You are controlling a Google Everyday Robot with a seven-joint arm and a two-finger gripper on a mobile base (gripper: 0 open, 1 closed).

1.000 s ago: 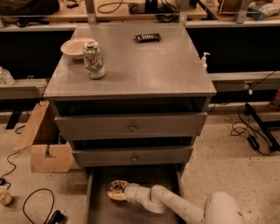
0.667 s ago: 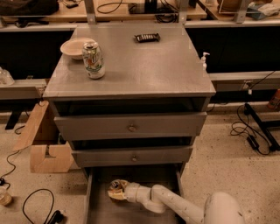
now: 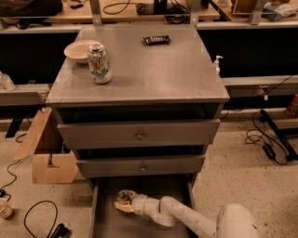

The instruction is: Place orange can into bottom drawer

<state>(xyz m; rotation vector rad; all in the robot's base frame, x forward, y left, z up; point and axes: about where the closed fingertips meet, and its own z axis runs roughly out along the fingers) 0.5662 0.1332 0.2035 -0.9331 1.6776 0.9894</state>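
The gripper [image 3: 127,205] lay in the bottom drawer [image 3: 106,225] with the orange can [image 3: 122,196] (left of centre), beneath the upper drawers [image 3: 177,132].

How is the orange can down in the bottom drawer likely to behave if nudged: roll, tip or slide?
The orange can sits at the pincer inside the bottom drawer, seemingly tilted; being cylindrical, it would probably roll if left on its side. The drawer's flat grey floor looks smooth, so it may also slide readily.

Lab/wkshop, wood benches [image 3: 139,13], floor cables [image 3: 261,138], gripper [image 3: 125,202] in bottom drawer [image 3: 158,188]
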